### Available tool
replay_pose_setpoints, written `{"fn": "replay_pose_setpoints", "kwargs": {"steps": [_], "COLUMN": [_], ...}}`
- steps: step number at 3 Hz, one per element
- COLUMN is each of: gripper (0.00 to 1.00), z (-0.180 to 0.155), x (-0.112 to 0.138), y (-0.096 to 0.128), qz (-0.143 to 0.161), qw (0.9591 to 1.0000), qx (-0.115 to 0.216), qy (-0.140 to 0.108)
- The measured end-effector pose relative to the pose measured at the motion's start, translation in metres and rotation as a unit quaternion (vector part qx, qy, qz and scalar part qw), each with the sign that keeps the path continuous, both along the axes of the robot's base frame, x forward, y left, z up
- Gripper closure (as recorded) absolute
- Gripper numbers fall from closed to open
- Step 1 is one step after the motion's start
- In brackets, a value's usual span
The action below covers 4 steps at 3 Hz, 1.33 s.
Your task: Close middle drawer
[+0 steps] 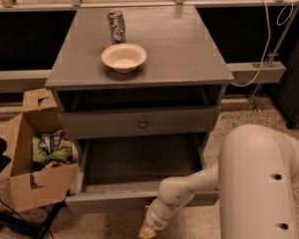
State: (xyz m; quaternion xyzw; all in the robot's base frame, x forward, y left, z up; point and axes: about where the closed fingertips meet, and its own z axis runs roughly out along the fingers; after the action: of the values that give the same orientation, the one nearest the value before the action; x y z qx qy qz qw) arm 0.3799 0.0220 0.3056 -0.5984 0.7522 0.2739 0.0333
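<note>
The middle drawer [139,161] of the grey cabinet is pulled far out, and its empty inside shows. Its flat front [109,201] faces the floor edge of the view, and its knob is hidden. Above it is the uppermost drawer front [139,118] with a small round knob [142,124] and a dark gap over it. The lowest drawer is hidden under the open one. My gripper [148,229] is low at the bottom edge, just below and in front of the open drawer's front, right of its centre. My white arm [259,183] reaches in from the right.
A cream bowl [123,57] and a can [116,27] stand on the cabinet top [189,49]. An open cardboard box [35,163] with packets stands on the floor at the left, close to the open drawer. A cable hangs at the right.
</note>
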Motion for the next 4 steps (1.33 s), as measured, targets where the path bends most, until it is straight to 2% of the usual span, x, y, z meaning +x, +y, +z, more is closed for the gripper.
{"fn": "replay_pose_setpoints", "kwargs": {"steps": [1,2,3,4], "gripper": [1.0,1.0,1.0,1.0], "z": [0.0,0.0,0.0,0.006], "x": [0.0,0.039,0.05,0.091], "y": [0.0,0.006,0.007,0.008], "qz": [0.0,-0.01,-0.013,-0.024], "qw": [1.0,0.9999,0.9998,0.9994], "qx": [0.0,0.002,0.002,-0.002], "qy": [0.0,-0.011,-0.015,-0.025]}}
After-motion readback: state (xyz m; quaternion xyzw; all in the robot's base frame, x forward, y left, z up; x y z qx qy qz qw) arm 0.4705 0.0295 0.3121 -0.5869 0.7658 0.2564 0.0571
